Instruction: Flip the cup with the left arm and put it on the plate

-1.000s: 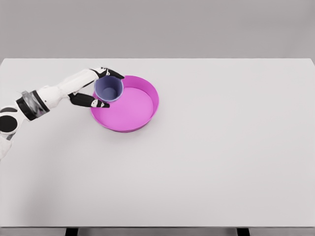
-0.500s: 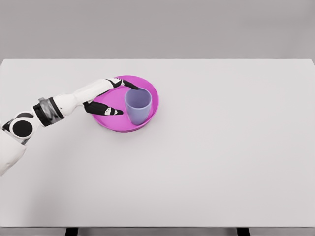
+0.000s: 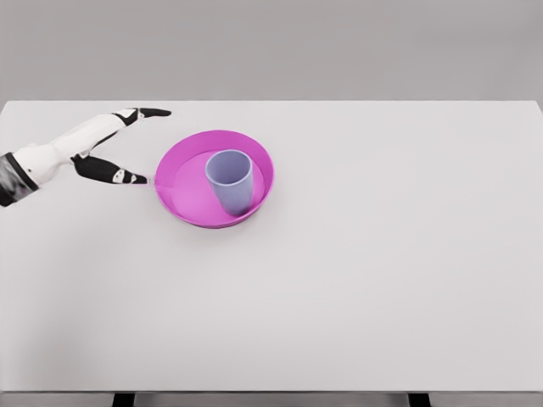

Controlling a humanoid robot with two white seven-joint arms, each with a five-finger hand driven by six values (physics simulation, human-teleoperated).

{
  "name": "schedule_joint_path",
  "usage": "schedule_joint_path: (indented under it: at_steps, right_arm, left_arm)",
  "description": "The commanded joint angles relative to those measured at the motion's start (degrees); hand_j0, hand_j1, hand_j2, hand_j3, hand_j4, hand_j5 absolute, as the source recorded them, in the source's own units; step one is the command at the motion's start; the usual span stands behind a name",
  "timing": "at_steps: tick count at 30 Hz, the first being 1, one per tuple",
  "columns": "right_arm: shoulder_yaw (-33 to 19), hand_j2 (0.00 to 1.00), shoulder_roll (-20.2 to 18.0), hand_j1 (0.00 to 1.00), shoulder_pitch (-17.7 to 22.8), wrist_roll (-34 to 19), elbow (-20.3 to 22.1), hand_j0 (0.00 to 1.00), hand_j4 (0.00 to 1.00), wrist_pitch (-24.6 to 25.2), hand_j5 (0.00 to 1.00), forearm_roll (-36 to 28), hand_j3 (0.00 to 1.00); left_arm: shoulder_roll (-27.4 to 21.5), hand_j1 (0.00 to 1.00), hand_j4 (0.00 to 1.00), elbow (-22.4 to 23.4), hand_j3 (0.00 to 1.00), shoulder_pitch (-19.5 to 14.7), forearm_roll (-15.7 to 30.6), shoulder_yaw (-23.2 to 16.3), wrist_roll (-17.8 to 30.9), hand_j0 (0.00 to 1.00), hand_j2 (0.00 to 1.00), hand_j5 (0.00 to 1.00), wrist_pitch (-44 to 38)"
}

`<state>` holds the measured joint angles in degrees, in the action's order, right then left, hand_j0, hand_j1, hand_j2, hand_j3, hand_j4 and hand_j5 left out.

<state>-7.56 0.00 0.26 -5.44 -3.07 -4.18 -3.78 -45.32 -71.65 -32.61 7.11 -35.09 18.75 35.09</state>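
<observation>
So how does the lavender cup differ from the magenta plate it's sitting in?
The tall lavender plastic cup is narrow and stands upright, mouth up; the round magenta plate is wide and shallow with a low rim. The cup is pale blue-purple, the plate vivid pink. The cup rests inside the plate, which rests on the table. Both are plain, round and open-topped.

We see a wide white counter (image 3: 365, 280) spreading under the hand (image 3: 106, 148) and far off to its right, filling most of the view. Behind the hand, past the counter's far edge, stands a plain grey wall (image 3: 339, 47). Two dark legs (image 3: 123, 399) show beneath the near edge.
</observation>
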Motion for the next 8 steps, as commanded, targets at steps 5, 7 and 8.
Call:
schedule_joint_path:
  at_steps: [5, 7, 8]
  right_arm:
    - [0.0, 1.00, 0.0, 1.00, 0.0, 0.0, 0.0, 1.00, 1.00, 0.0, 1.00, 0.0, 1.00]
    - [0.0, 1.00, 0.0, 1.00, 0.0, 0.0, 0.0, 1.00, 1.00, 0.0, 1.00, 0.0, 1.00]
    - [0.0, 1.00, 0.0, 1.00, 0.0, 0.0, 0.0, 1.00, 1.00, 0.0, 1.00, 0.0, 1.00]
  left_arm:
    - [-7.9, 1.00, 1.00, 1.4, 1.00, 3.2, 1.1, 3.7, 0.0, 1.00, 1.00, 1.00, -0.1]
    - [-8.2, 1.00, 1.00, 1.4, 1.00, 3.2, 1.1, 3.7, 0.0, 1.00, 1.00, 1.00, -0.1]
    - [-8.2, 1.00, 1.00, 1.3, 1.00, 3.2, 1.1, 3.7, 0.0, 1.00, 1.00, 1.00, -0.1]
